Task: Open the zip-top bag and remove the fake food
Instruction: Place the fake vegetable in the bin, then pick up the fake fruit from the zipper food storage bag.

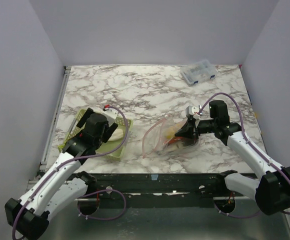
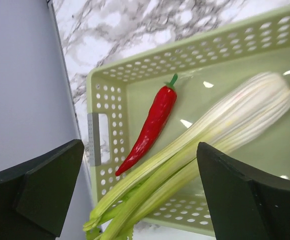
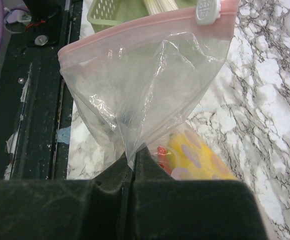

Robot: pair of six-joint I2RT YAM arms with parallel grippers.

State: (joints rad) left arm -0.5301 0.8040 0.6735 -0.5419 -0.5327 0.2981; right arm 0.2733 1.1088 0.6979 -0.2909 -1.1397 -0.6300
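The clear zip-top bag (image 1: 165,137) lies at mid table, its pink zip strip (image 3: 135,27) open and a white slider (image 3: 207,11) at one end. My right gripper (image 3: 133,162) is shut on a fold of the bag's plastic (image 3: 150,85). Inside the bag are a yellow piece (image 3: 195,155) and something red (image 3: 161,154). My left gripper (image 2: 140,170) is open above the pale green basket (image 2: 135,75), with nothing between its fingers (image 2: 45,190). A red chili (image 2: 152,125) and a pale green stalk (image 2: 210,135) lie in the basket, the stalk's leafy end over the rim.
The basket (image 1: 80,125) sits near the table's left front edge, close to the left wall. A small clear compartment box (image 1: 199,72) stands at the back right. The dark front rail (image 3: 40,100) runs along the table's front edge, with bare marble between it and the bag.
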